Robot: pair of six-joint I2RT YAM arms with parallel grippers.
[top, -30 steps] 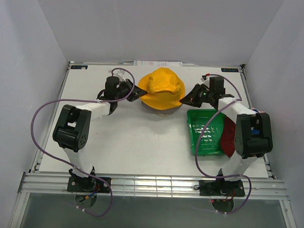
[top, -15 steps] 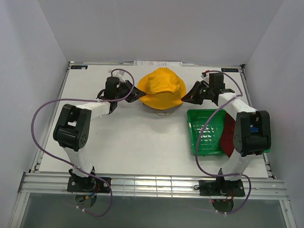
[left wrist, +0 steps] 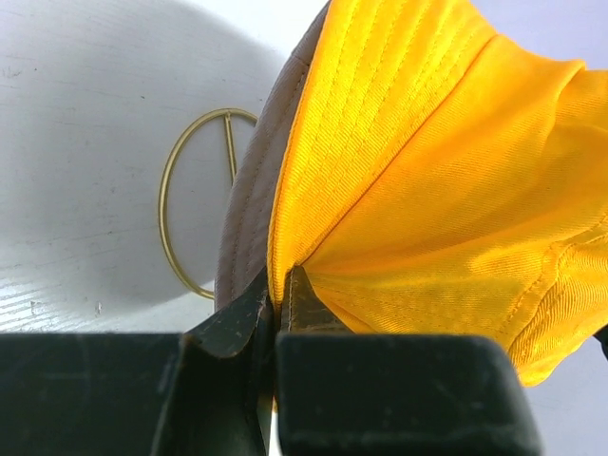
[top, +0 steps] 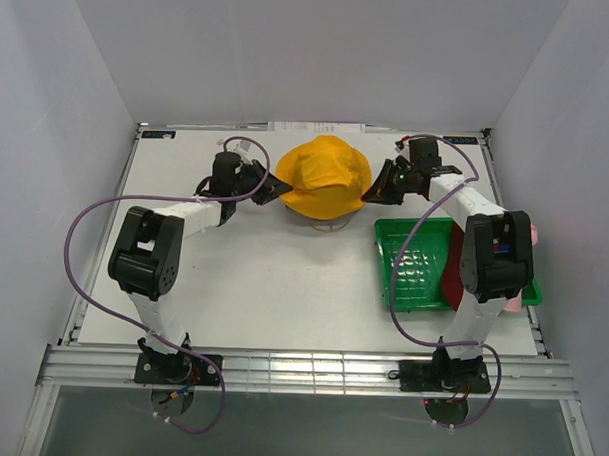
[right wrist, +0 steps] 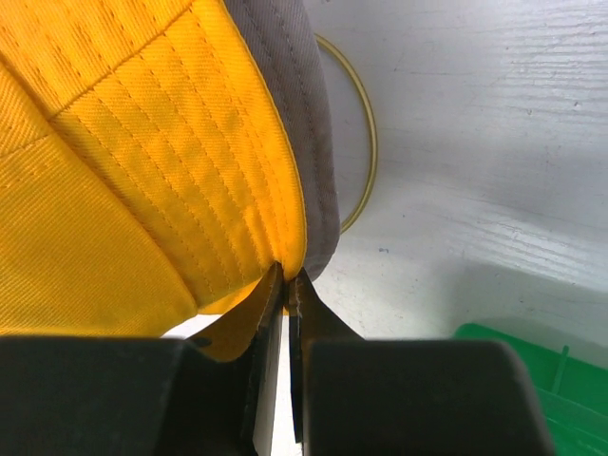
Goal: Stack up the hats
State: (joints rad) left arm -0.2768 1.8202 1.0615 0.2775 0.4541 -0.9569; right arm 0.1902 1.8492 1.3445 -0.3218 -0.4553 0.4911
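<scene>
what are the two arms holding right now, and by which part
The yellow hat, by its brim. The left jaws pinch the brim's edge on the hat's left side, and the right jaws pinch the edge on its right side.

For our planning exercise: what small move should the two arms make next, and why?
Probably open both to let go of the brim: left tool and right tool pinch opposite brim edges of the yellow hat, draped over the grey hat.

The right gripper (top: 367, 195) has swung farther back, uncovering a pink hat (top: 530, 235) by the green tray (top: 413, 264).
</scene>
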